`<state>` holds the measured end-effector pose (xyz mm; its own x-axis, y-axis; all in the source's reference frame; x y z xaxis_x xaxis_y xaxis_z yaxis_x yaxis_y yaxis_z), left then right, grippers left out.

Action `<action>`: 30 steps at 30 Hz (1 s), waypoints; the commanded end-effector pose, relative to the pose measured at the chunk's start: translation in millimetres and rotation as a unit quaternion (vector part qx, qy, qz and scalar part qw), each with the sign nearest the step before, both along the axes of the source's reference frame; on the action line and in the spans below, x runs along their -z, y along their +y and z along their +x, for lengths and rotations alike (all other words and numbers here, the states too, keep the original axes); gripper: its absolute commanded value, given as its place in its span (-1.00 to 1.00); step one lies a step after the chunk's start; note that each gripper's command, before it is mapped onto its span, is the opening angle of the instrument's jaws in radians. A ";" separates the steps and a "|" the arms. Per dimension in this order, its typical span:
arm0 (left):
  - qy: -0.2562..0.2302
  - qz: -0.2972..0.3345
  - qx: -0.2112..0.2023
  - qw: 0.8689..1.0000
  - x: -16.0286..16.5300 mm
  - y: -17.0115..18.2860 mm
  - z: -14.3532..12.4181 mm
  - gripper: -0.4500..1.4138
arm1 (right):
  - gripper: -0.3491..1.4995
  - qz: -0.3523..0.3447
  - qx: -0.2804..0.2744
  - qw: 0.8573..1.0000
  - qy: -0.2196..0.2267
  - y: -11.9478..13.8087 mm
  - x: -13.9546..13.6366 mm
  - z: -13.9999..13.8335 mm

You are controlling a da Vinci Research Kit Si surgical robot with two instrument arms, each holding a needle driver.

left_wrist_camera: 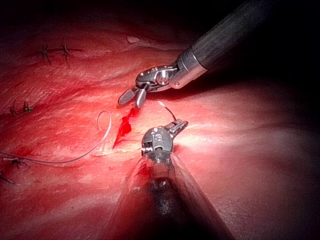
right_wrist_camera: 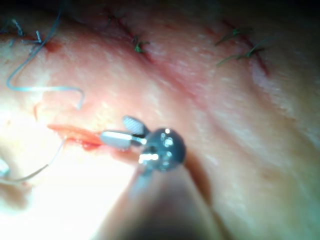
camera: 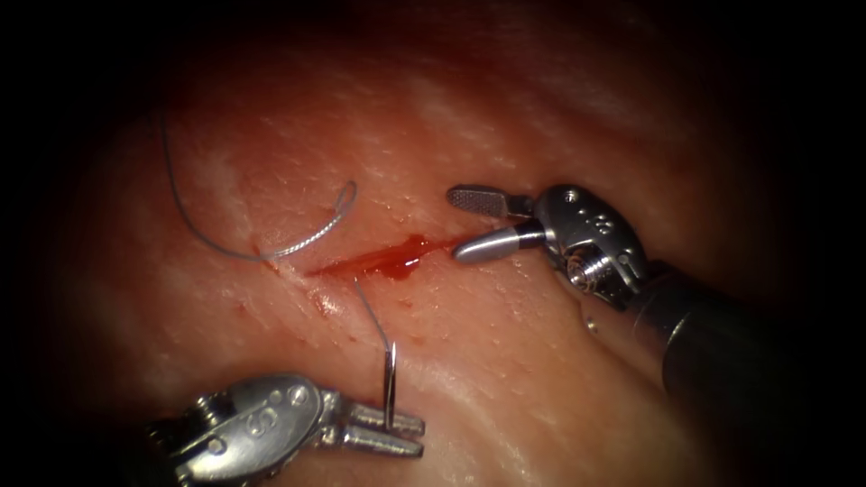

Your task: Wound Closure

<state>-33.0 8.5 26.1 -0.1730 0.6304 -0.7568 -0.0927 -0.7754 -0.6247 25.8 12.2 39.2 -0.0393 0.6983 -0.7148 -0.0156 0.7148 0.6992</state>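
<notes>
The cut (camera: 383, 260) in the tissue (camera: 559, 379) holds red fluid (camera: 401, 261). My left tool (camera: 420, 435) lies in front of the cut, its jaws shut on the curved needle (camera: 389, 383) near one end. The needle rises from the jaws and trails thread that runs into the tissue at the cut's near edge; it also arcs above the left tool (left_wrist_camera: 181, 125). My right tool (camera: 455, 225) stands open at the cut's right end, holding nothing. Grey thread (camera: 216, 243) leaves the tissue by the cut's left end and loops on the left side.
Older stitched cuts with dark knots lie further off on the tissue (left_wrist_camera: 55, 51) (right_wrist_camera: 137, 46) (right_wrist_camera: 245, 50). The right tool's shaft (camera: 713, 343) comes in from the right. The thread's long tail (camera: 167, 153) runs off up the left side.
</notes>
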 end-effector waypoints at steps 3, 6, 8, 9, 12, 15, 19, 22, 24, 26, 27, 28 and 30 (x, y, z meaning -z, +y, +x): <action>0.021 -0.087 0.005 0.996 -0.4 1.1 -0.4 -1.00 | 0.54 0.007 0.000 1.000 0.002 0.4 -0.1 0.8; 0.055 -0.144 0.020 0.988 -0.8 2.7 0.0 -1.00 | 0.54 0.017 -0.001 1.000 0.003 0.3 0.2 0.9; 0.073 -0.176 0.024 0.981 -1.1 3.7 0.4 -1.00 | 0.54 0.023 -0.001 1.000 0.003 0.2 0.3 0.9; 0.082 -0.194 0.025 0.977 -1.3 4.4 0.6 -1.00 | 0.54 0.026 -0.001 1.000 0.003 0.1 0.4 0.9; 0.096 -0.226 0.030 0.969 -1.2 6.0 1.2 -1.00 | 0.54 0.035 -0.001 0.999 0.004 -0.1 0.7 0.9; 0.109 -0.255 0.037 0.960 -0.8 7.8 1.5 -1.00 | 0.54 0.042 -0.001 0.999 0.004 -0.2 0.9 0.9; 0.126 -0.276 0.051 0.951 0.4 10.2 1.9 -1.00 | 0.53 0.042 -0.001 0.999 0.004 -0.3 1.1 0.9; 0.118 -0.285 0.057 0.949 1.7 11.8 2.0 -1.00 | 0.53 0.045 -0.001 0.999 0.004 -0.3 1.1 1.0; 0.115 -0.293 0.062 0.947 2.6 12.5 2.0 -1.00 | 0.53 0.045 -0.001 0.999 0.004 -0.4 1.2 1.0; 0.113 -0.302 0.068 0.944 3.5 13.0 2.1 -1.00 | 0.53 0.048 -0.001 0.999 0.004 -0.4 1.2 1.0; 0.112 -0.303 0.067 0.944 3.8 13.1 2.1 -1.00 | 0.53 0.051 -0.001 0.999 0.005 -0.4 1.2 1.0; 0.111 -0.308 0.065 0.943 4.1 13.1 2.1 -1.00 | 0.53 0.051 -0.001 0.999 0.004 -0.3 1.2 1.0; 0.109 -0.313 0.069 0.941 4.5 13.2 2.1 -1.00 | 0.53 0.057 -0.002 0.998 0.005 -0.3 1.2 1.0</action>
<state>-30.4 21.5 20.8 -0.3148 0.1009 -0.9438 -0.2935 -0.9559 -0.0043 26.2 11.2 37.6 -0.0469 0.7803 -0.6237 -0.0130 0.6239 0.7814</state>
